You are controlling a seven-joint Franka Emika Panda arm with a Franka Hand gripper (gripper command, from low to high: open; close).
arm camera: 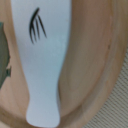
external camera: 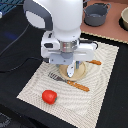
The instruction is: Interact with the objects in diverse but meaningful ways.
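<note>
My gripper (external camera: 73, 66) hangs low over a round wooden plate (external camera: 81, 74) in the middle of a striped placemat (external camera: 35, 85). A white piece (external camera: 75, 69) shows under the hand; whether it is a finger or a held object is unclear. Up close, the wrist view has a white flat tube-like object (arm camera: 42, 65) with a dark mark on it, lying over the wooden plate (arm camera: 95, 75). A greenish thing (arm camera: 3, 52) peeks in at that frame's edge. The red tomato (external camera: 49, 96) sits on the mat near its front corner, apart from the gripper. The greenish thing in the wrist view is one of my fingers.
A wooden-handled fork (external camera: 67, 81) lies along the plate's near side, and a knife handle (external camera: 95, 62) sticks out on the exterior view's right of it. A grey pot (external camera: 96, 14) and a bowl (external camera: 124, 19) stand at the back right. A black cable (external camera: 15, 42) runs across the dark table.
</note>
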